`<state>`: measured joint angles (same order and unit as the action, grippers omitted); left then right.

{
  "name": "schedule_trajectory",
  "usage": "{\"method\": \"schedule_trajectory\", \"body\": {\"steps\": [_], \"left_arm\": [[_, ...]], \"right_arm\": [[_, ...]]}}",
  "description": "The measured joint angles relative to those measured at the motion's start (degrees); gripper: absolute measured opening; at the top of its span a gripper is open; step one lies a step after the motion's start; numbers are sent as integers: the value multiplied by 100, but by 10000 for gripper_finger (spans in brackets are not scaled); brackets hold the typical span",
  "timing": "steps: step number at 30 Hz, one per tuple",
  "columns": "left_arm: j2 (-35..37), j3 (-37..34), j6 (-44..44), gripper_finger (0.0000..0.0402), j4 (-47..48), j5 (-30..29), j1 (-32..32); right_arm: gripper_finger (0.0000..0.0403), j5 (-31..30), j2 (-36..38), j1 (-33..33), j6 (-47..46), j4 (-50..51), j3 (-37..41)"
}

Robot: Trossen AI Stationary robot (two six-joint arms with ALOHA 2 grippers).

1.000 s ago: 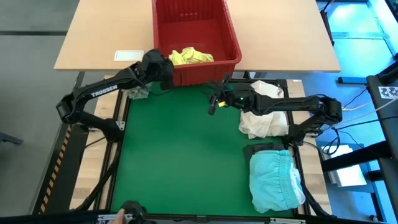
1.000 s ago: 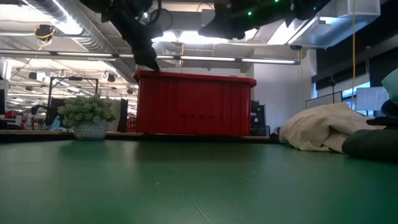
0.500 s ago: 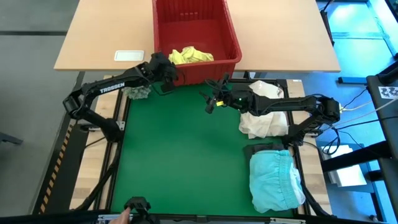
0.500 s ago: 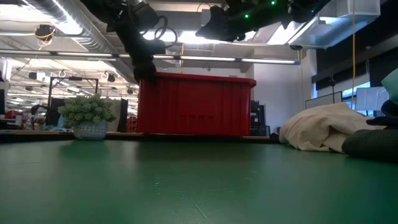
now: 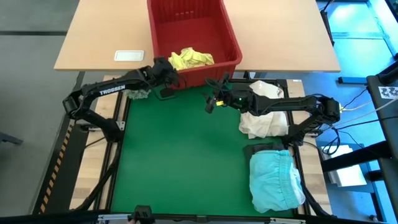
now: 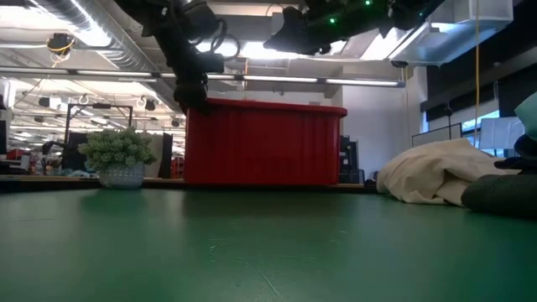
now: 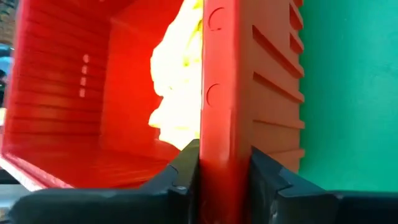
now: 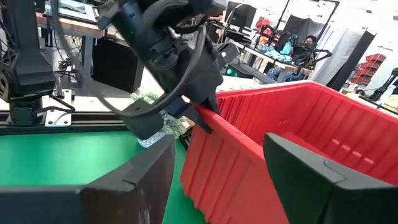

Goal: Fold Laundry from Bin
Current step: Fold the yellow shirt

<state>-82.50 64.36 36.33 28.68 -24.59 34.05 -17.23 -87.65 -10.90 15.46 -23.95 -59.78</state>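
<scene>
The red bin (image 5: 189, 31) sits at the bench's far edge with a yellow garment (image 5: 191, 58) inside. The left pincer (image 7: 224, 168) clamps the bin's near rim; the right pincer (image 5: 211, 102) hovers wide nearby. Next, presumably, dragging or tipping the bin, needing steady grip.

You're looking at a big open lab or workshop. Exposed ceiling ducts (image 6: 92, 33), strip lights (image 6: 277, 80), and equipment-cluttered desks (image 8: 273, 59) behind the green tabletop (image 6: 252, 252).

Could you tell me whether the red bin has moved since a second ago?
Yes. The bin has shifted left along the wooden table, its rim clamped by the left gripper.
</scene>
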Motion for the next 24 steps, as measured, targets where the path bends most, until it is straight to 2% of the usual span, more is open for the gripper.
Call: {"method": "schedule_trajectory", "body": {"steps": [7,9,17,24], "left_arm": [[2,-3,-408,74,262,-323,-452],[2,-3,-510,74,295,-392,-596],[-4,-16,-974,74,622,-802,-1265],[-11,-25,-1357,74,878,-1100,-1865]], "right_arm": [[244,-104,173,9,16,354,-393],[244,-356,194,9,32,739,-633],[244,-1559,128,-86,200,3211,-2211],[243,-1791,128,-392,210,4798,-3492]]}}
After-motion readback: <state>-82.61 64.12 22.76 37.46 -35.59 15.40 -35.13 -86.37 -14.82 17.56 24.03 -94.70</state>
